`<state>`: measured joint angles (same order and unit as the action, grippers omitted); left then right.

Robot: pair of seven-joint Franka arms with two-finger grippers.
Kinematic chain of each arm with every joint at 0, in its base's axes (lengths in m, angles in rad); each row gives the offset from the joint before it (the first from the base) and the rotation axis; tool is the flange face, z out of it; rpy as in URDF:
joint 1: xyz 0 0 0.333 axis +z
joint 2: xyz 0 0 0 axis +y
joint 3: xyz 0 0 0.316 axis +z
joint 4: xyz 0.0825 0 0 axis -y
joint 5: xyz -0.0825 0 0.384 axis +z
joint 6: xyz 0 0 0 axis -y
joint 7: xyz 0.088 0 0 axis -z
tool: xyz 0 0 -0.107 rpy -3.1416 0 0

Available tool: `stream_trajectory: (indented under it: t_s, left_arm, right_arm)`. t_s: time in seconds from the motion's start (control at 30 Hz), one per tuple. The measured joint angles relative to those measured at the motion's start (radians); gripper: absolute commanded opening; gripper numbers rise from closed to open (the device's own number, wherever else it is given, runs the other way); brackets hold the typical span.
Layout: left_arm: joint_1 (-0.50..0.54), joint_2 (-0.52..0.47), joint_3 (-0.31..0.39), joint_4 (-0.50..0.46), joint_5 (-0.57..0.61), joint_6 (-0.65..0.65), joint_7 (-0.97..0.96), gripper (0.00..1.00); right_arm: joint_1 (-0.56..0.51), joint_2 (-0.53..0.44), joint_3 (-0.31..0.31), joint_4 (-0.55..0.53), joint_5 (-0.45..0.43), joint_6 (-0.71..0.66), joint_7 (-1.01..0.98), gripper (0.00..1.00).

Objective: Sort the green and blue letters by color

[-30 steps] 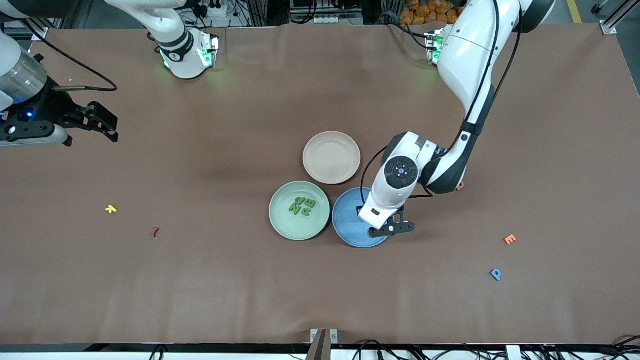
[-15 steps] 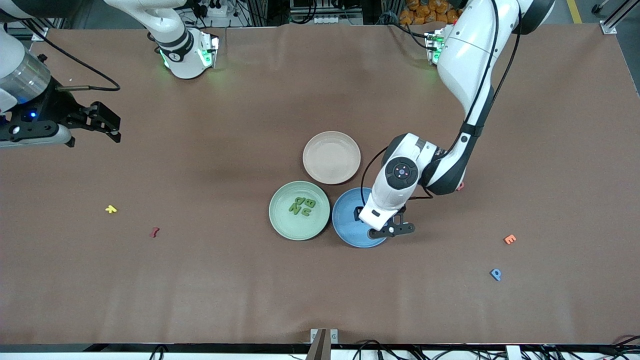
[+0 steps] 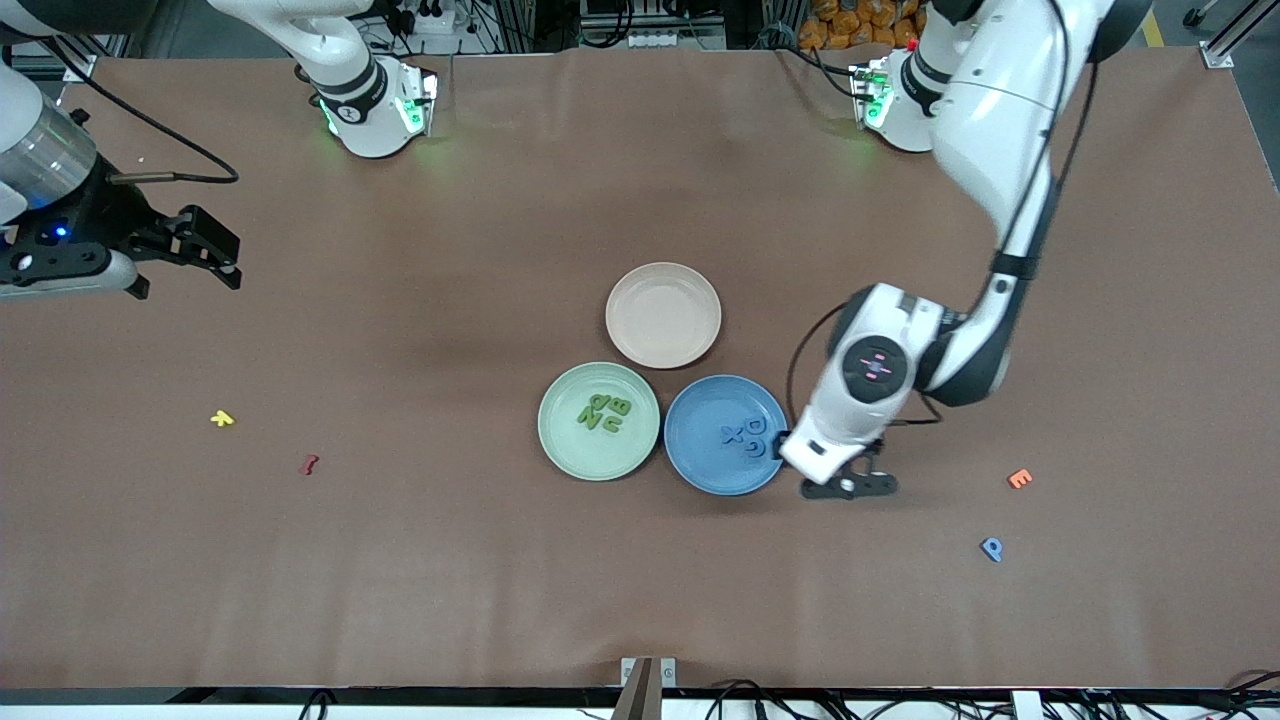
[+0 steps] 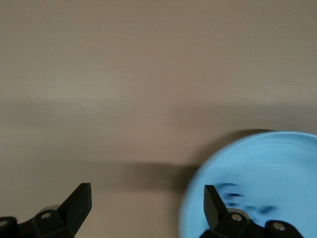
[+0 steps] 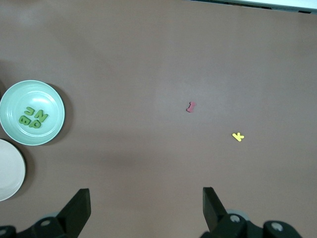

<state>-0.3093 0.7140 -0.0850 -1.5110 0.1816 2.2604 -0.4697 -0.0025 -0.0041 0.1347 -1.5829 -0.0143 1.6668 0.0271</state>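
Front view showed three plates clustered mid-table: a pink plate (image 3: 663,315) bare, a green plate (image 3: 599,421) holding four green letters (image 3: 604,412) reading B, P, U, N, and a blue plate (image 3: 725,434) holding three blue letters (image 3: 748,435), of which X and D could be read. A fourth blue letter, a blue P (image 3: 991,548), lay on the table toward the left arm's end, with an orange E (image 3: 1019,478) near it. One yellow letter (image 3: 222,418) and one dark red letter (image 3: 309,464) lay toward the right arm's end. The left gripper (image 3: 848,484) hung just beside the blue plate, over bare table. The right gripper (image 3: 205,248) waited over its end of the table.

Left wrist view showed its fingers (image 4: 79,203) spread apart, nothing between them.

Right wrist view showed its fingers (image 5: 78,208) spread wide and empty.
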Motion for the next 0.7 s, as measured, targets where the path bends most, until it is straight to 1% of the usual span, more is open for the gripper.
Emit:
stream_trajectory:
  t_s: [0.27,0.57,0.7]
  left_arm:
    - [0.147,-0.026,-0.003,-0.011,0.001,-0.028,0.286,1.0]
    - [0.27,-0.028,-0.004,-0.018,0.001,-0.035,0.562,1.0]
    - [0.321,-0.019,-0.004,-0.014,0.001,-0.034,0.655,1.0]
  right_arm:
    - [0.0,0.006,-0.001,0.003,0.0,0.0,0.0,1.0]
    - [0.0,0.016,-0.001,0.003,0.0,0.0,0.0,1.0]
    - [0.001,0.016,-0.001,0.004,0.0,0.0,0.0,1.0]
